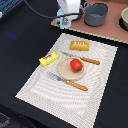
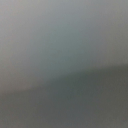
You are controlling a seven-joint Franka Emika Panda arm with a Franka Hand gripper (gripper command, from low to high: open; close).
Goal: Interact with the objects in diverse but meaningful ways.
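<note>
One tomato (image 1: 75, 65), wrist view blank grey.

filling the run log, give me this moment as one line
gripper: state unclear, at back edge | tomato: on plate | yellow box: on mat | bread slab: on mat | wrist view: blank grey

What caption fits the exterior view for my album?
A red tomato sits on a plate between fork and knife.
</note>
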